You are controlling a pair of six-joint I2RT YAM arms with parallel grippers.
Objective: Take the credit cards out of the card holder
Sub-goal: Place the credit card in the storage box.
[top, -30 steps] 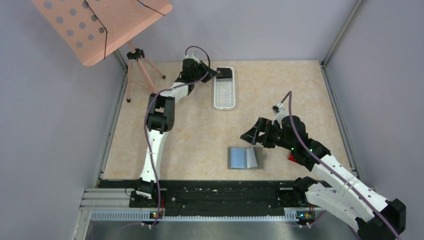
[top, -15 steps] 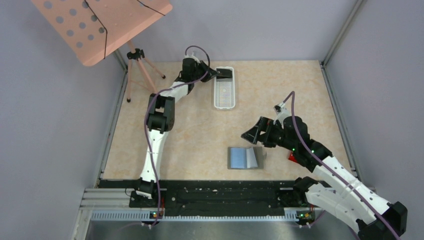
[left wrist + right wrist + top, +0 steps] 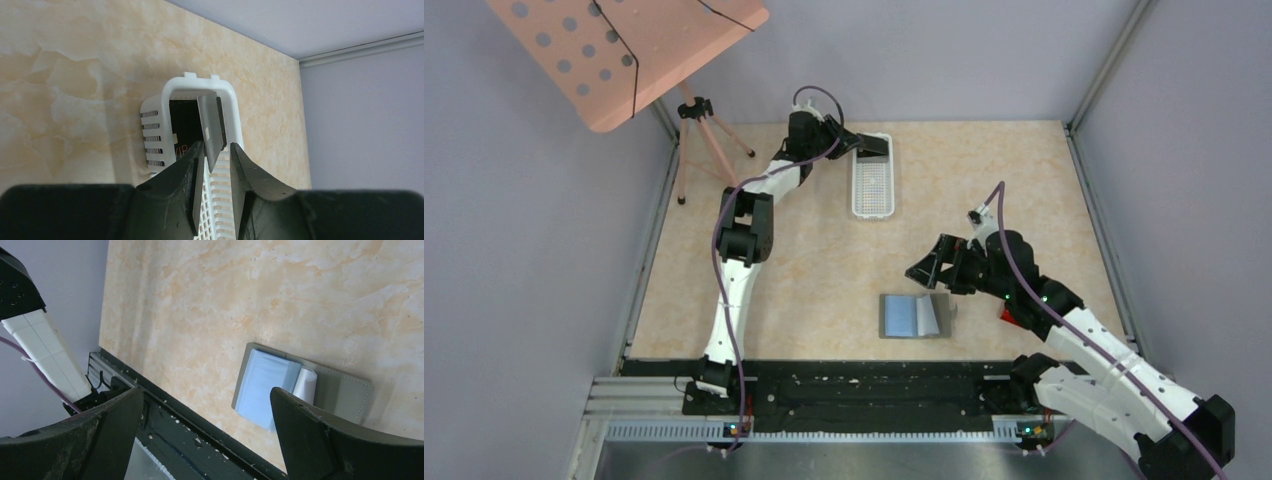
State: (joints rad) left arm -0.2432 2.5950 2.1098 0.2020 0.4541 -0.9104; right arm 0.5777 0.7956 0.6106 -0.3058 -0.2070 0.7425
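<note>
- My left claw [image 3: 216, 147] hangs over the far end of the white basket [image 3: 172, 89], its fingers parted partway. A grey card [image 3: 210, 122] stands on edge between them with a gap on one side. I judge it loose rather than pinched.
- A dark card [image 3: 182, 125] lies flat in the basket beneath it.
- My right claw [image 3: 927, 270] is spread wide and has nothing in it.
- The card holder [image 3: 899, 316] lies open and flat on the surface [image 3: 804, 260], close to the front edge and well apart from the basket.
- The holder sits just on the near side of the right claw, almost under it. My left arm is stretched away to the far side, so the right arm is plainly the nearer one.
- A pale plastic sleeve stands up next to the blue pocket beside the centre fold. It runs along the fold, crosswise to the holder's long side.
- I reckon the next pull means lowering the right claw toward me and pinching the edge of a card.
</note>
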